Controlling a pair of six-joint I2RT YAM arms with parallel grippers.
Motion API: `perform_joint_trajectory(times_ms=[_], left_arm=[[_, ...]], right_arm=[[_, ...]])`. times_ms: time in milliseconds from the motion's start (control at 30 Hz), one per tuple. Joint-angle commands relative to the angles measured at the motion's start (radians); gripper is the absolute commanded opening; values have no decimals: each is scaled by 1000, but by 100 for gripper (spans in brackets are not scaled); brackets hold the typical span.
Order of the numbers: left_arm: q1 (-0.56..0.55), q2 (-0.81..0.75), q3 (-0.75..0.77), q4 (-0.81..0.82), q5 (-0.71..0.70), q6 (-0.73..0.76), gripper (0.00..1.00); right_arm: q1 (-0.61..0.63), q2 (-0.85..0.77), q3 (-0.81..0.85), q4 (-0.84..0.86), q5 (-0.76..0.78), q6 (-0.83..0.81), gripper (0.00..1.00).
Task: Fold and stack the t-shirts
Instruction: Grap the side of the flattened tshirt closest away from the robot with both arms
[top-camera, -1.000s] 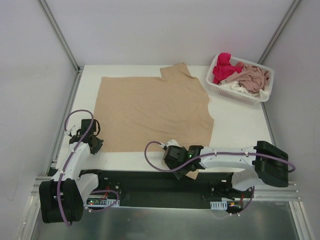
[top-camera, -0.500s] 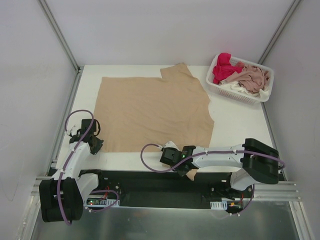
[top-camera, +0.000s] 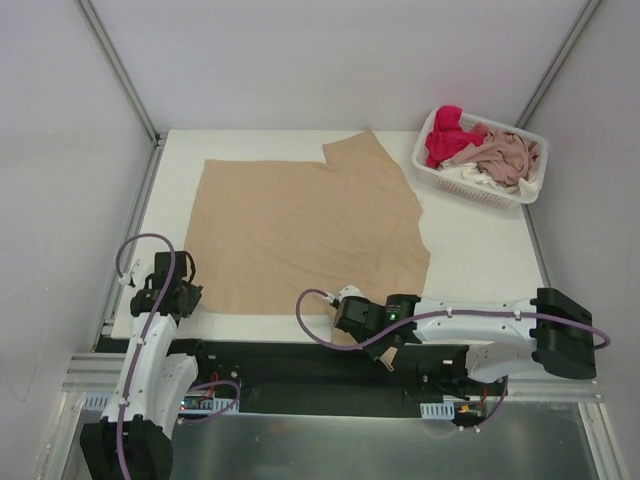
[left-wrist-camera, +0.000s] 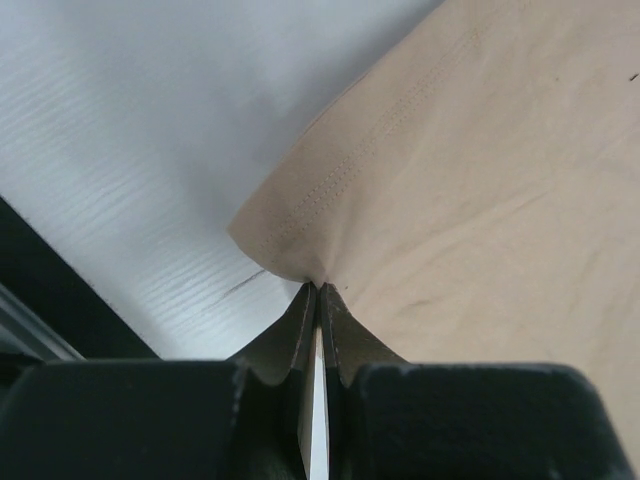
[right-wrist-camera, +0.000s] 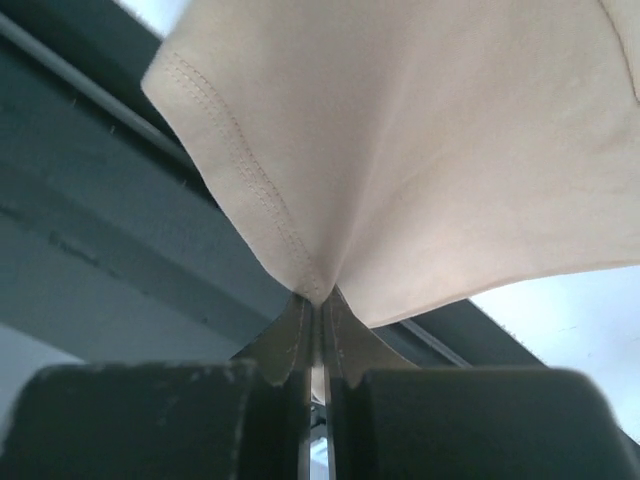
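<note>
2 near corners of tan t-shirt (top-camera: 300, 230) sit clamped in left gripper (left-wrist-camera: 318, 288), right gripper (right-wrist-camera: 318, 295)

No words, labels, brands, numbers or signs can be read anywhere in these views.

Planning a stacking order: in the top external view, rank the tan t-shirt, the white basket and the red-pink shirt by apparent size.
1. tan t-shirt, spread flat, clearly largest.
2. white basket.
3. red-pink shirt, bunched inside the basket, only partly visible.
</note>
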Motion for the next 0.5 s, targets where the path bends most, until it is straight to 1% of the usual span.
perform_joint_trajectory(times_ms=[0, 67, 200, 267, 300, 333, 467], left_arm=[[10, -96, -9, -126, -32, -72, 0], [10, -128, -12, -135, -18, -84, 0], [10, -140, 5, -140, 1, -90, 0], [9, -111, 31, -132, 11, -95, 0], [10, -94, 42, -131, 30, -100, 0], [10, -76, 55, -119, 45, -107, 0], [10, 36, 127, -70, 65, -106, 0]], right_arm=[[21, -58, 5, -87, -76, 12, 1], [22, -88, 18, -110, -85, 2, 1], [15, -122, 56, -162, -24, -27, 0], [-22, -122, 103, -209, 11, -47, 1], [-37, -122, 125, -228, 71, -69, 1], [-79, -124, 140, -238, 106, -75, 0], [-211, -108, 212, -232, 162, -135, 1]])
